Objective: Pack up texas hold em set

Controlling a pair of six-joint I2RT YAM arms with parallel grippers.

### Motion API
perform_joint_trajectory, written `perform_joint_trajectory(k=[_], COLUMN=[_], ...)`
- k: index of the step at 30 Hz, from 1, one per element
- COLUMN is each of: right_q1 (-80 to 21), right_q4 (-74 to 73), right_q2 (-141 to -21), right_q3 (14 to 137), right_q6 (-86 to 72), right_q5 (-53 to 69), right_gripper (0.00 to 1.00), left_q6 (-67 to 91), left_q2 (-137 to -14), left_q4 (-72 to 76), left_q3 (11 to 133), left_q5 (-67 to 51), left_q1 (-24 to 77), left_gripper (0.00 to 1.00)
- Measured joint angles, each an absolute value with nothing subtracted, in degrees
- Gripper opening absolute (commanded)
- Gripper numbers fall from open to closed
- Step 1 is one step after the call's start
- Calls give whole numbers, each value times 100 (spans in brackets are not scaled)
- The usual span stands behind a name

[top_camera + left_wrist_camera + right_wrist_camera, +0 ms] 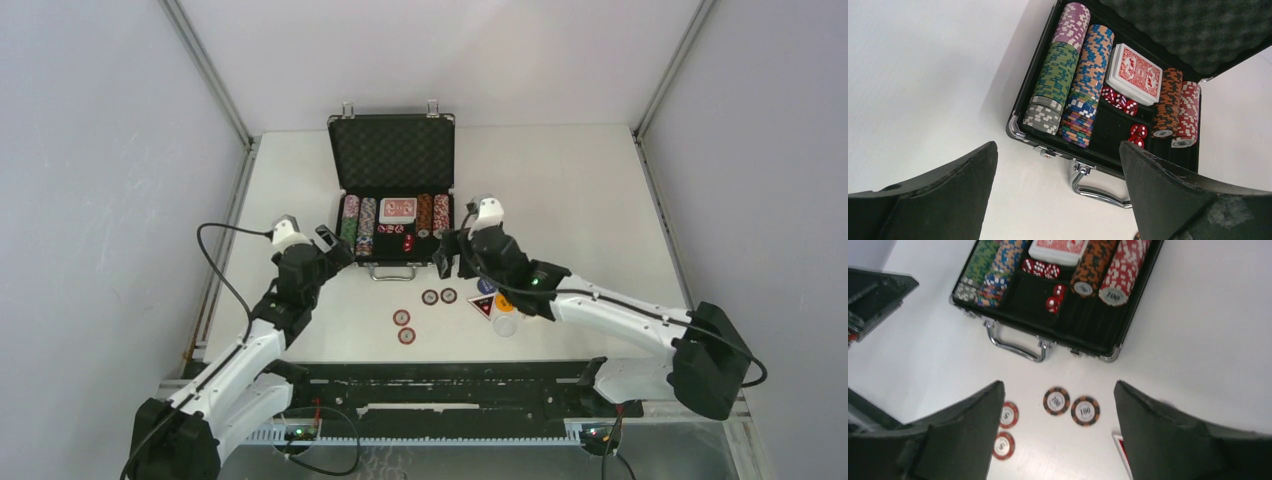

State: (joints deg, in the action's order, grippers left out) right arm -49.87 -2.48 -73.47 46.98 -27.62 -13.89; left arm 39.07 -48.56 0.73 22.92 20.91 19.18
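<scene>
Case point(391, 150) stands open at the far middle of the counter point(600, 200), with the foam-lined lid upright and the metal handle point(1093, 187) facing the arm bases. Inside I count four chip rows point(1058, 75): two on the left in purple, green, grey and blue-orange, and two on the right in orange-black and red-white. The red deck point(398, 208) lies flat between them, and the red dice point(1118, 98) lie loose on its near side. Four loose chips point(430, 296) lie on the counter just in front of the handle: two orange-black ones side by side and two red ones nearer the bases. Dealer buttons point(503, 302) lie beside the right arm, partly hidden by it. Left fingers point(948, 195) are spread wide and hold nothing, hovering off the case's near left corner. Right fingers point(968, 435) are likewise spread wide and empty, above the counter by the case's near right corner, with the loose chips showing between them.
</scene>
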Motion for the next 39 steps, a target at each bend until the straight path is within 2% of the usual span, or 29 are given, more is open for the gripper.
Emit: perform_joint_trajectory(k=[2, 4, 5, 6, 8, 11, 13, 23, 39], right_q1=[-5452, -5931, -6066, -6117, -5800, -4866, -4453, -5476, -5415], right_q4=[-607, -1083, -1232, -1341, -1306, -972, -1079, -1968, -2204], right_q2=[-7220, -7579, -7791, -7972, -7983, -7749, -7762, -9354, -9845], right_q3=[4825, 5398, 5662, 5859, 5758, 5116, 4952, 5651, 5649], right_q6=[-2410, -2213, -2209, -2259, -2364, -2615, -2692, -2471, -2375], right_q5=[-2088, -2956, -3242, -3380, -2961, -1903, -1678, -1627, -1570], right_gripper=[100, 100, 97, 86, 67, 62, 59, 62, 59], left_q6=[3870, 3852, 3850, 3850, 3846, 3800, 3745, 3439, 3192], left_q2=[-4834, -4831, -4831, -4831, -4836, -4845, -4880, -5411, -5887], left_q4=[69, 67, 62, 58, 49, 32, 30, 25, 123], left_q3=[2292, 2292, 2292, 2292, 2292, 2292, 2292, 2294, 2327], left_q5=[2128, 2152, 2174, 2187, 2196, 2235, 2261, 2309, 1828], left_q1=[1966, 1994, 2005, 2014, 2025, 2029, 2034, 2049, 2051], left_gripper=[95, 95, 95, 95, 95, 94, 93, 94, 95])
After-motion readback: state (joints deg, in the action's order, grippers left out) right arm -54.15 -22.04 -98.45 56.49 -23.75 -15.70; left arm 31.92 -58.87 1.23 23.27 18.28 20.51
